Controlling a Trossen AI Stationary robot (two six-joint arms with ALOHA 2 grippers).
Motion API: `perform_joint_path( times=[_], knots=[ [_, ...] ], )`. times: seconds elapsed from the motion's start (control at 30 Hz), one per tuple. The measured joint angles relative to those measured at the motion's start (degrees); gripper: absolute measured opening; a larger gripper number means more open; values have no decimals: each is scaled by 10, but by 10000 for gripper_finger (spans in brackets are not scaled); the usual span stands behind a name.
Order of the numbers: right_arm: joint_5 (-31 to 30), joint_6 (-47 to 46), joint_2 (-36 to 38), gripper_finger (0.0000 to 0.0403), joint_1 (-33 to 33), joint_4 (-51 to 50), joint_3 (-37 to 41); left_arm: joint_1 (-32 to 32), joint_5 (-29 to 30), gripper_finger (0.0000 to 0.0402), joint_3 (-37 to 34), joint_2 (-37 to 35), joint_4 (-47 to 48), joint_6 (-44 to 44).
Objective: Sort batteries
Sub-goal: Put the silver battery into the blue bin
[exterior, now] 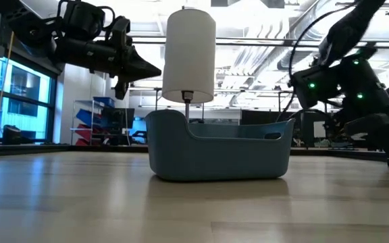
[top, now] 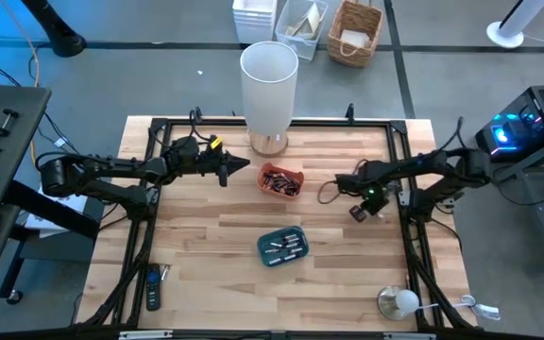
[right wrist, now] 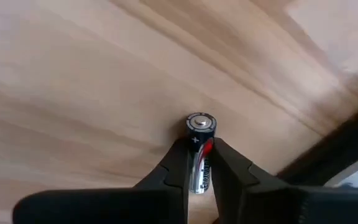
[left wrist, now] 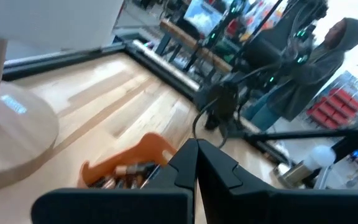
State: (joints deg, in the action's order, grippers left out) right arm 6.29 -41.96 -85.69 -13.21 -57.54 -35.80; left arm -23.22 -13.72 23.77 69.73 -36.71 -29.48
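Above bare wood, right end effector [right wrist: 199, 155] clenches one battery [right wrist: 201, 149]; left [left wrist: 196, 163] clenched empty.

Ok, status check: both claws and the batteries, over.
Right claw shut on a black-and-silver battery, over bare wood near the table's right side. Left claw shut, empty, raised beside orange tray. Blue tray holds several batteries. Nothing blocking.

Wooden table [top: 206, 236] bearing 2 trays [top: 280, 179], lamp [top: 268, 85]
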Motion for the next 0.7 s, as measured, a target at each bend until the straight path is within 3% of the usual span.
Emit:
perform_joint_path(
  times=[0.1,0.2,0.3,0.43,0.57,0.7],
  knots=[
    [4,8,3,34,8,66,-89,0,0,0,0,0,-21,-4],
    [-18,12,17,34,9,65,-167,-3,0,0,0,0,-34,1],
    [-39,34,16,34,7,203,-251,-8,0,0,0,0,-32,11],
    [-35,84,13,34,4,290,-319,-16,-8,0,0,0,-31,5],
    [-8,134,16,34,36,274,-360,-19,-9,0,0,0,-30,2],
    [47,177,7,34,100,231,-350,-19,-9,0,0,0,-26,2]
  ],
)
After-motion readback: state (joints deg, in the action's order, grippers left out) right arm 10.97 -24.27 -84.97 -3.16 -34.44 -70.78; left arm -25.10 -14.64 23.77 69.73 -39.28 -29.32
